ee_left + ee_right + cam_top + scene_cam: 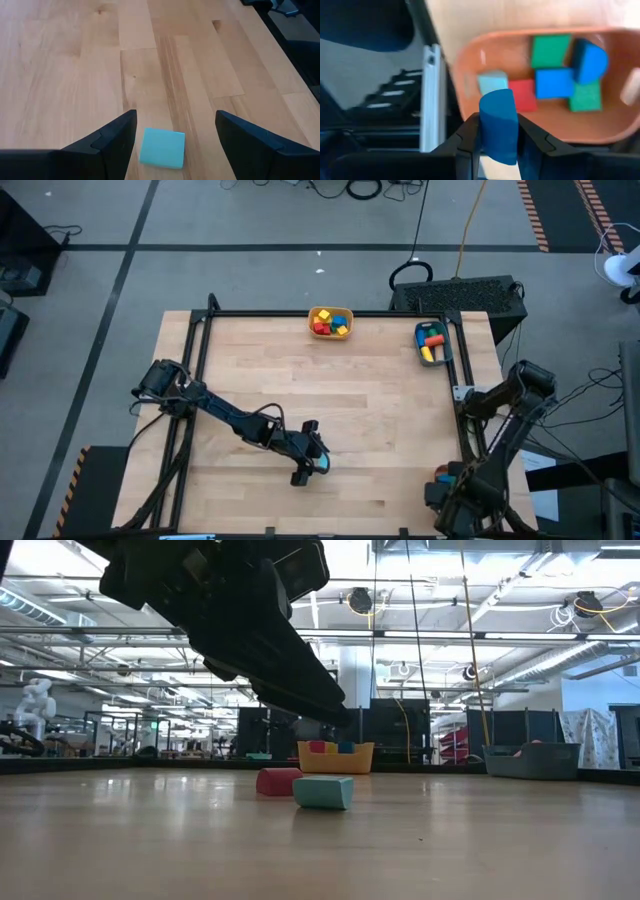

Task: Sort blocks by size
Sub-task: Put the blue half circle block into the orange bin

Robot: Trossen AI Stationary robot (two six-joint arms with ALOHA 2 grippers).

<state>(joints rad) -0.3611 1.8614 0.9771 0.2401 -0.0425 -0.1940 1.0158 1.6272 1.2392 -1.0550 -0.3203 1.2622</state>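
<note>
Pale wooden planks make up the bench (350, 400), framed by a black rail. From my remote seat I see three containers. At the far edge, near the middle, sits a yellow plastic bin (330, 322) holding red, yellow and blue wooden blocks (328, 323). Toward the far right corner is a teal-grey plastic bin (434, 343) with a blue, a green, a red-orange and a yellow piece in it. My right wrist camera looks down into an orange plastic bin (470, 75) that holds two green blocks, two blue ones, a red one and a pale cyan one.

My right hand (498, 142) sits above that orange bin at the near right corner, its fingers clamped on a blue rounded wooden block (498, 125).

My left hand (175, 135) hangs over the near middle of the bench with its fingers apart. A cyan wooden cube (161, 147) lies on the planks between them, touched by neither. In the low view a red rounded wooden block (277, 781) lies just behind that cube
</note>
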